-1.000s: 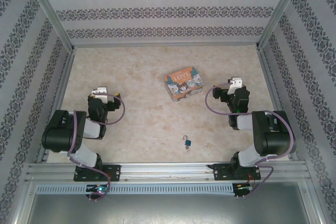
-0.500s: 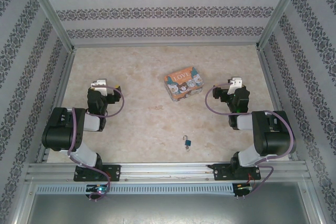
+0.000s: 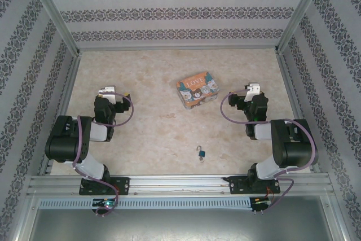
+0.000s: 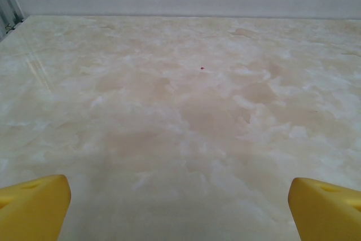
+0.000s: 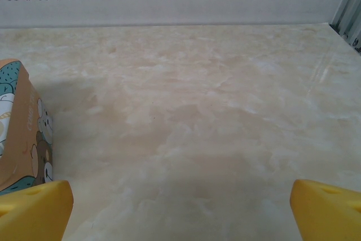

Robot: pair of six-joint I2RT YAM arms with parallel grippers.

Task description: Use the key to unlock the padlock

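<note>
Padlock point(image 3: 201, 153) sits apart from tin point(image 3: 197, 89) — left claw point(image 4: 180, 204), right claw point(image 5: 180, 204) both spread, empty.

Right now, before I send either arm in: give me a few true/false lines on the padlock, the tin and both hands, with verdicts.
1. The padlock lies on the table between the two arm bases, near the front edge. True.
2. The left hand is shut on the padlock. False: it is open, its fingers wide apart with nothing but bare table between them.
3. The LOVE tin sits farther from the bases than the padlock does. True.
4. The right hand is touching the padlock. False: it is open and well apart from the padlock. The tin's side is at the left edge of its wrist view.
</note>
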